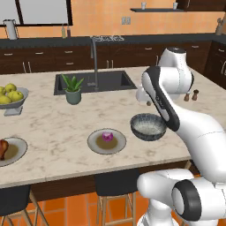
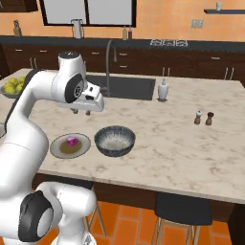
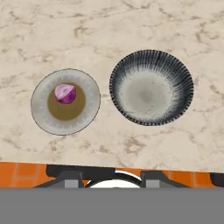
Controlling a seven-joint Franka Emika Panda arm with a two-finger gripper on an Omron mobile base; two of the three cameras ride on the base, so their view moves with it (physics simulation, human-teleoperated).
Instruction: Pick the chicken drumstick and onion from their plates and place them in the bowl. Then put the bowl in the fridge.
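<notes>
The dark-grey bowl [image 1: 148, 126] [image 2: 114, 140] [image 3: 151, 87] stands empty near the island's front edge. Just to its left a grey plate [image 1: 98, 147] [image 2: 80, 148] [image 3: 89, 111] holds the purple onion [image 1: 107, 136] [image 2: 71, 140] [image 3: 65, 93]. Further left, at the picture's edge, a second plate [image 1: 16, 154] carries the reddish-brown chicken drumstick [image 1: 3, 148]. My gripper [image 2: 81, 112] [image 3: 111, 178] hangs open and empty well above the counter, in front of the onion plate and the bowl, pointing straight down. The fridge is out of view.
A footed fruit bowl [image 1: 15, 103] of yellow-green fruit stands at the far left. A potted plant [image 1: 73, 90] sits beside the sink [image 1: 110, 80]. A soap bottle [image 2: 163, 90] and two shakers [image 2: 204, 117] are to the right. Stools stand below the front edge.
</notes>
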